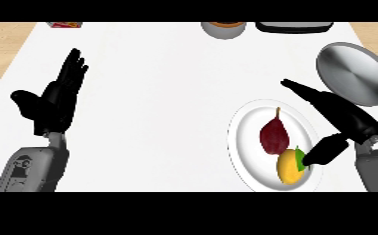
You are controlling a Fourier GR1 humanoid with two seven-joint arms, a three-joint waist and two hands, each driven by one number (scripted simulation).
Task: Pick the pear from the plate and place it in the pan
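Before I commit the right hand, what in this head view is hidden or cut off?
- Pan: its right side is cut off by the view's edge.
- Yellow fruit: partly covered by the right hand.
- Bowl, dark object and red item: cut off by the top edge, unidentifiable.

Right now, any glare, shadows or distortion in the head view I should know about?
Head view: lighting flat, no cast shadows on the white counter; soft sheen gradient on the grey pan; round plate looks stretched taller than wide; right hand overlaps the plate's right rim; the pear shows unobstructed.
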